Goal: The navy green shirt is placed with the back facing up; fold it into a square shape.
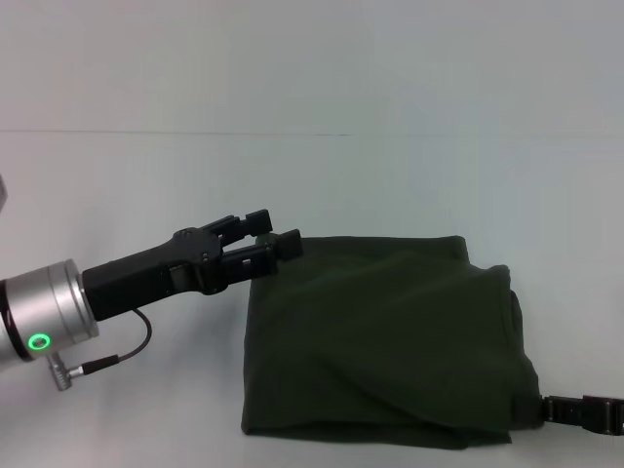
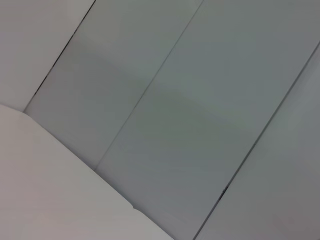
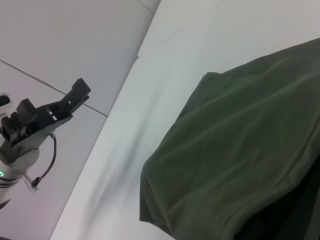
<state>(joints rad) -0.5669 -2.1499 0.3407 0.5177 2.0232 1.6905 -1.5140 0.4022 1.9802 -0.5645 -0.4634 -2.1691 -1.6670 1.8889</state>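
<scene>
The navy green shirt (image 1: 390, 341) lies on the white table, folded into a rough square, plain olive side up, with soft creases. It also shows in the right wrist view (image 3: 240, 150). My left gripper (image 1: 271, 234) is open and empty, near the shirt's far left corner. In the right wrist view it (image 3: 52, 100) hangs in the air, off the cloth. My right gripper (image 1: 585, 414) shows only as a black part at the shirt's near right corner, low at the picture's edge.
The white table (image 1: 312, 185) reaches on past a thin seam. The left wrist view shows only grey wall panels (image 2: 200, 100) and a white surface (image 2: 40, 190).
</scene>
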